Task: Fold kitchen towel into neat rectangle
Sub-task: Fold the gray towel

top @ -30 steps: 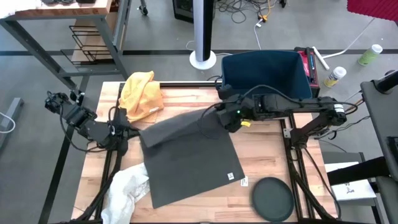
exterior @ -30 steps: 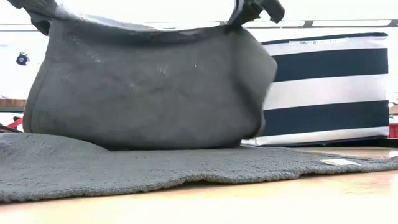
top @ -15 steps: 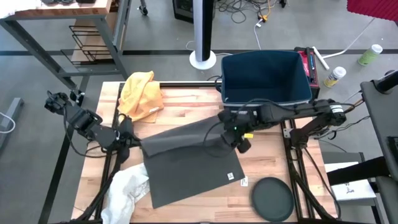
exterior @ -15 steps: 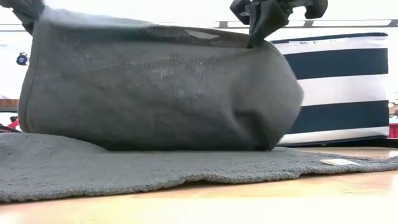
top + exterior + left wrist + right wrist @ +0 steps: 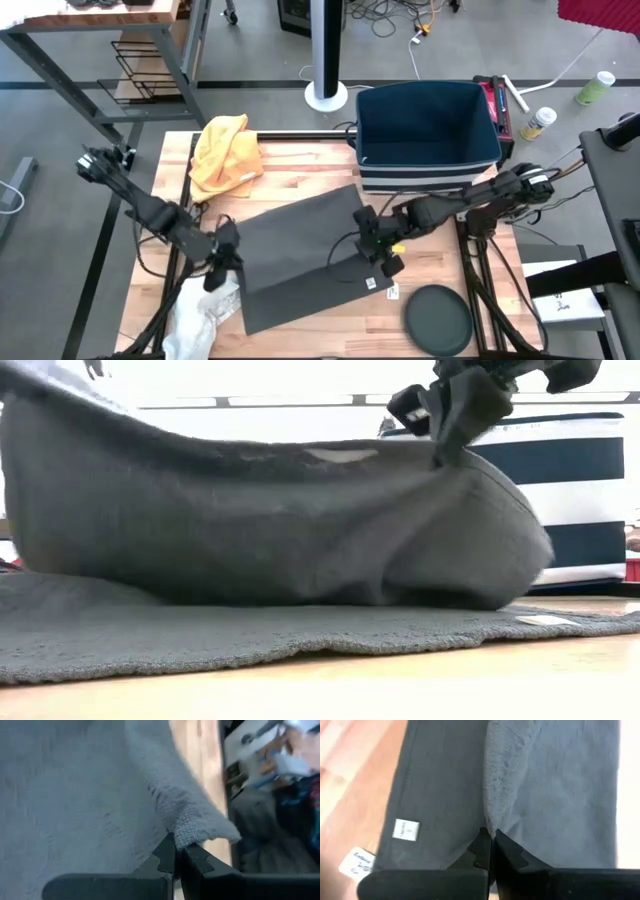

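A dark grey kitchen towel (image 5: 300, 250) lies on the wooden table with its far part lifted and drawn over the near part. My left gripper (image 5: 222, 262) is shut on one raised corner at the towel's left. My right gripper (image 5: 372, 250) is shut on the raised edge at its right. In the low view the lifted layer (image 5: 270, 520) sags between the two grippers above the flat lower layer (image 5: 250, 630), and my right gripper (image 5: 442, 445) shows at the upper right. A white label (image 5: 406, 830) sits near the lower layer's edge. My left gripper pinches the towel's raised left corner (image 5: 192, 831) between its two shut fingers, slanting down at it. The corner is lifted clear and the cloth runs slack from it. My right gripper pinches the raised right edge (image 5: 491, 822) between its two shut fingers, slanting down from above. The cloth bunches into a ridge at the fingers; that edge (image 5: 440, 458) is held above the table.
A yellow cloth (image 5: 227, 150) lies at the far left of the table. A blue bin (image 5: 428, 125) with a striped side stands at the far right. A white crumpled cloth (image 5: 200, 305) lies at the near left, a dark round disc (image 5: 438, 318) at the near right.
Both grippers have gone toward the table's near edge and down, staying shut on the towel. The lifted far edge has been drawn over the lower layer and hangs lower now. The towel's near part has stayed flat on the table.
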{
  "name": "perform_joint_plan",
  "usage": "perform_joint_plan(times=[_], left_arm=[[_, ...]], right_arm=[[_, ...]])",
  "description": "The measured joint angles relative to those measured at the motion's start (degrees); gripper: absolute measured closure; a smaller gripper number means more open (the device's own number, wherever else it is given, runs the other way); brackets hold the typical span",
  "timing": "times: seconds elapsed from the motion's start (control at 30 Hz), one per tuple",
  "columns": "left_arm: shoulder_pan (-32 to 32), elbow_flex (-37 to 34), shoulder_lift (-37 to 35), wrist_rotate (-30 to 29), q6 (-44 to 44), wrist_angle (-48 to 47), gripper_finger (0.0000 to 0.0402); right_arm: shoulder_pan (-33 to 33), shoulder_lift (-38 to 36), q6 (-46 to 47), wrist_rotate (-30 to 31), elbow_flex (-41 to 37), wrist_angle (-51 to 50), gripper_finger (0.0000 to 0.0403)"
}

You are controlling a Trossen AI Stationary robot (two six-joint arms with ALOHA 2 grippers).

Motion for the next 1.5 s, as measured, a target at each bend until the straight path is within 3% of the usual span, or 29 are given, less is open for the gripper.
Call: perform_joint_plan(times=[0.3, 0.47, 1.0, 1.27, 1.5], left_arm=[[-1.0, -3.4, 5.8, 2.1, -4.7, 3.7, 0.0401], [-2.6, -5.3, 9.1, 4.1, -6.2, 11.9, 0.0401], [-5.1, -6.4, 18.6, 8.9, -12.7, 14.1, 0.0401], [-5.9, -5.1, 20.4, 13.1, -16.1, 14.2, 0.0363], [-5.9, 1.6, 18.5, 14.2, -16.6, 1.5, 0.0284]], right_arm=[[4.2, 5.3, 7.8, -0.6, -6.1, 14.7, 0.0403], [5.9, 9.6, 11.1, -1.9, -5.9, 14.8, 0.0403], [8.3, 19.4, 14.4, -2.8, -0.8, 15.2, 0.04], [8.4, 16.1, 15.3, -2.8, -0.7, 14.6, 0.0323], [8.6, 9.9, 20.1, -3.2, -0.7, 12.3, 0.0242]])
